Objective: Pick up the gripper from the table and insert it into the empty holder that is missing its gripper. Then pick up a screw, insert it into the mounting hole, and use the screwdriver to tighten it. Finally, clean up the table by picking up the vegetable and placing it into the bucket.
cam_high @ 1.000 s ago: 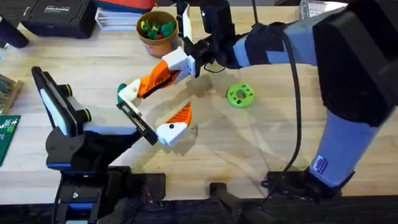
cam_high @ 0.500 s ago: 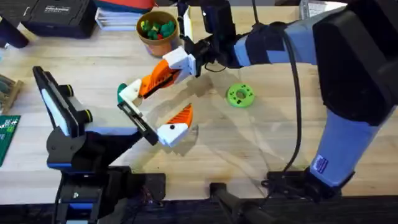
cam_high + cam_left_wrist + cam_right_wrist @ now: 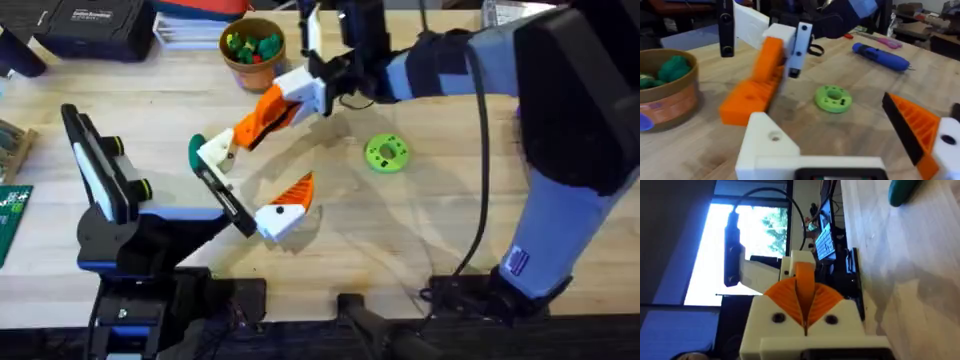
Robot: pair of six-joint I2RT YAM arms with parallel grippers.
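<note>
My right gripper [image 3: 264,116] reaches across the table and is shut on the orange wedge of the gripper [image 3: 214,152]. The empty holder, a white block [image 3: 767,145], sits at the far end of the left arm's thin black bar. My left gripper [image 3: 262,170] is open, its other white-and-orange finger [image 3: 283,207] far along the bar. The dark-green vegetable [image 3: 194,150] lies just left of the white block. The bucket [image 3: 252,50] stands at the back, and the blue screwdriver [image 3: 880,56] lies beyond. The screw is out of view.
A bright-green disc with holes [image 3: 386,153] lies right of centre. A black case [image 3: 95,25] and stacked items sit at the back left, and a green circuit board [image 3: 10,215] at the left edge. The right arm's cable [image 3: 480,170] hangs over the table's right half.
My right gripper has shifted slightly right and away from me, drawing the gripper piece with it. The left arm's bar and finger have nudged a little to the right.
</note>
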